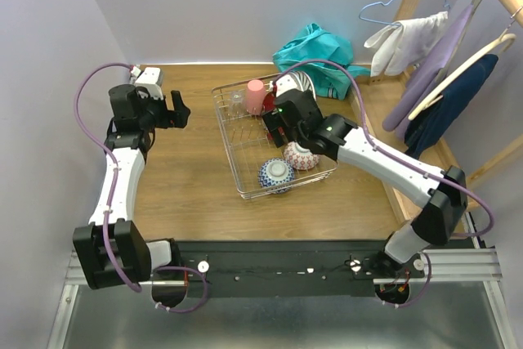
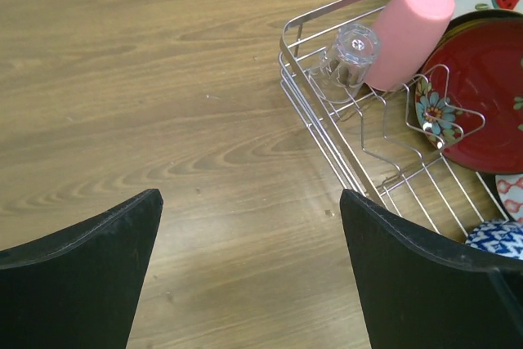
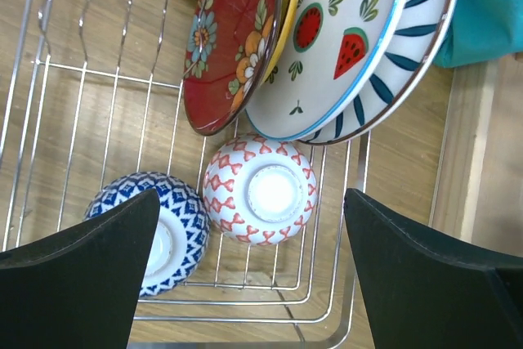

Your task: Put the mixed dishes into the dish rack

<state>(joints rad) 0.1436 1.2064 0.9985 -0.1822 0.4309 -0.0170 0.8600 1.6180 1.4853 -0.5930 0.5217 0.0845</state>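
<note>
The silver wire dish rack (image 1: 245,171) stands mid-table. In it a red saucer (image 3: 233,34), a gold saucer edge (image 3: 286,6), a watermelon plate (image 3: 335,38) and a blue-striped plate (image 3: 417,30) stand on edge. A red-patterned bowl (image 3: 260,190) and a blue-patterned bowl (image 3: 176,230) lie upside down. A pink cup (image 2: 409,30) and a clear glass (image 2: 350,55) sit at the far corner. My right gripper (image 3: 253,275) is open and empty above the bowls. My left gripper (image 2: 249,275) is open and empty over bare table, left of the rack (image 2: 327,120).
A teal cloth (image 1: 315,55) lies behind the rack. A wooden clothes frame (image 1: 458,55) with hanging garments stands at the right. Purple walls close the left and back.
</note>
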